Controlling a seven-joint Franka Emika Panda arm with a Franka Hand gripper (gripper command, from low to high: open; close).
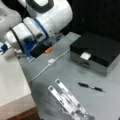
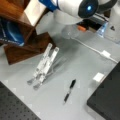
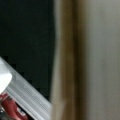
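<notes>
The grey table (image 1: 75, 75) is filling most of both front views, its far edges running out of frame. The white robot arm (image 1: 42, 17) is leaning in from a front view's top left, with its thick joints and blue trim showing; in a front view it is showing as a white shell (image 2: 75, 7) with a glowing blue light, cut off at the top. The gripper is showing only as a blur at a front view's left edge, and the wrist view is not showing its fingers, so I cannot tell how far it is open or whether it is holding anything.

A black box (image 1: 97, 50) with a silver front is sitting toward a front view's right, a small white tag on its edge; in a front view only its corner (image 2: 107, 100) is appearing at the bottom right. A pale wooden surface (image 1: 10, 80) is lying at a front view's left, partly under the arm. A brown wooden stand (image 2: 22, 42) is standing at a front view's left, holding something blue that is too blurred to name.

A folding metal stand (image 1: 67, 98) is lying on the table near the bottom, its lower end cut off. A white cable (image 1: 47, 66) is trailing across the table. A black pen (image 1: 90, 87) is lying well apart from the box, between it and the metal stand.

The wrist view is showing a blurred pale panel (image 3: 95, 60) with a brown edge against darkness, with a white-and-red object and a metal rail at the bottom left.
</notes>
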